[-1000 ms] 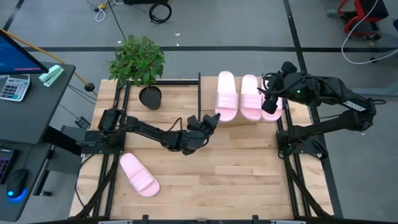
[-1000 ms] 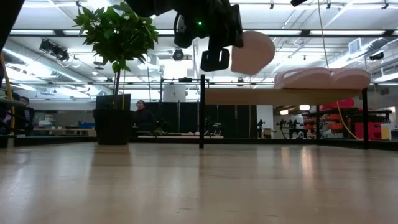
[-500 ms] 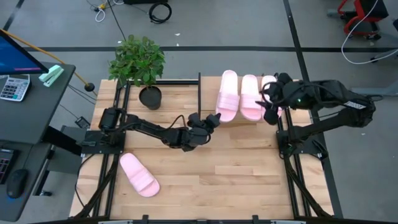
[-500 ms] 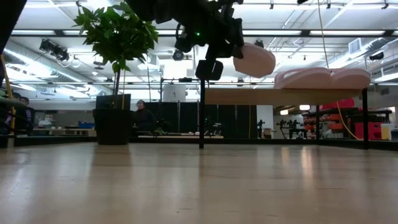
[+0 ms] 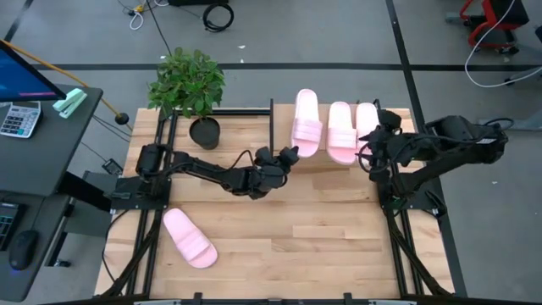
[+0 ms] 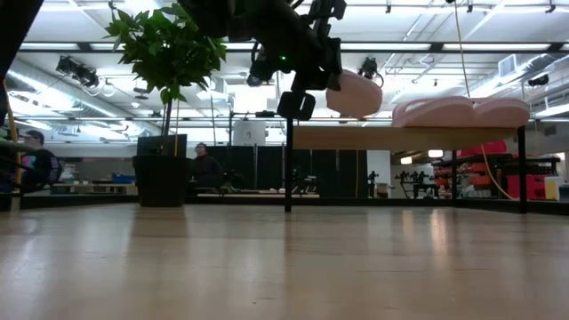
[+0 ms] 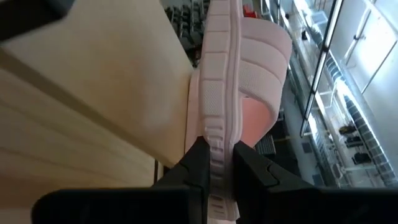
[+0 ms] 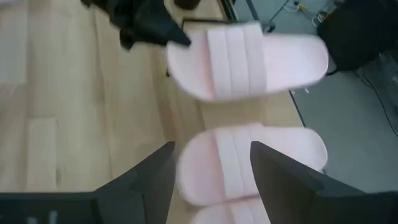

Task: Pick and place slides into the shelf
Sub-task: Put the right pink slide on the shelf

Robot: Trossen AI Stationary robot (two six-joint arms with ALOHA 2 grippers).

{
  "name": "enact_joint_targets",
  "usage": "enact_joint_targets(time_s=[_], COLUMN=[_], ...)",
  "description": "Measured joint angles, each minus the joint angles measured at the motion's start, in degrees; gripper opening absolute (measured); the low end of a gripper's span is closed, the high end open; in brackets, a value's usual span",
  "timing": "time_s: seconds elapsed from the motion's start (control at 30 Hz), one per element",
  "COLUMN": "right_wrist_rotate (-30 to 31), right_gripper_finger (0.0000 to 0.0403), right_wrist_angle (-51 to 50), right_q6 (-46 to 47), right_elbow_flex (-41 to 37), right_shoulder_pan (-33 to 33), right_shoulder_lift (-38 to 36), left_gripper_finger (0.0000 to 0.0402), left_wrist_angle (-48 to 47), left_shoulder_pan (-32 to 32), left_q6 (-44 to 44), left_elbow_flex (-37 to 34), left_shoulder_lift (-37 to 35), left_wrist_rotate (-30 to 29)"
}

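My left gripper (image 5: 289, 155) is shut on one pale pink slide (image 5: 306, 125) above the left part of the shelf (image 5: 283, 119), whose wood top also shows in the low view (image 6: 400, 138). Two more slides (image 5: 340, 132) (image 5: 367, 124) lie flat, soles down, side by side on the shelf top. A fourth slide (image 5: 189, 239) lies on the table near its near left corner. My right gripper (image 5: 371, 146) is open and empty by the shelf's near right edge, its fingers (image 8: 149, 180) spread in the right wrist view. My left gripper pinches the slide's toe end (image 7: 216, 155) between its two fingers, one on the footbed side and one on the underside. The fingers come about level from the table's near left side, along the slide. The slide (image 6: 357, 93) is lifted clear above the shelf top, heel toward the far edge.
A potted plant (image 5: 188, 85) stands at the table's far left, beside the shelf's black post (image 5: 272, 127). Bare wood tabletop (image 5: 296, 229) stretches across the middle and near right. A desk with a calculator (image 5: 19, 119) stands off the table's left.
My left gripper has carried the slide a little toward the far edge and lowered it toward the shelf top. My right gripper has drawn back from over the rightmost slide toward the near right, leaving that slide only partly uncovered on the shelf.
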Motion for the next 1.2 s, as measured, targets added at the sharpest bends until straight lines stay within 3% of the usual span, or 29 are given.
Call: enact_joint_targets(time_s=[0.2,0.43,0.6,0.73,1.2], right_wrist_rotate=[-2.7,-3.4,-3.4,-3.4,-3.4], right_gripper_finger=[0.0213,0.0213,0.0213,0.0213,0.0213], right_wrist_angle=[-2.0,-2.1,-2.5,-2.4,-2.4], right_q6=[-2.5,-4.3,-3.5,-3.2,-3.2], right_elbow_flex=[0.0,0.0,0.0,0.0,0.0], right_shoulder_pan=[0.1,0.1,0.1,0.1,0.1], right_shoulder_lift=[-2.2,-6.9,-9.7,-11.4,-11.3], left_gripper_finger=[0.005,0.005,0.0049,0.0049,0.0048], left_wrist_angle=[0.3,-0.6,-10.5,-14.8,-15.1], left_shoulder_pan=[1.0,1.3,0.6,-0.2,-1.8], left_q6=[-0.8,0.3,-0.8,-2.7,-3.0], left_elbow_flex=[2.9,17.1,23.7,24.1,24.1], left_shoulder_lift=[1.9,11.4,14.0,14.0,14.1], left_wrist_rotate=[-2.7,-2.6,-3.1,-3.0,-3.1])
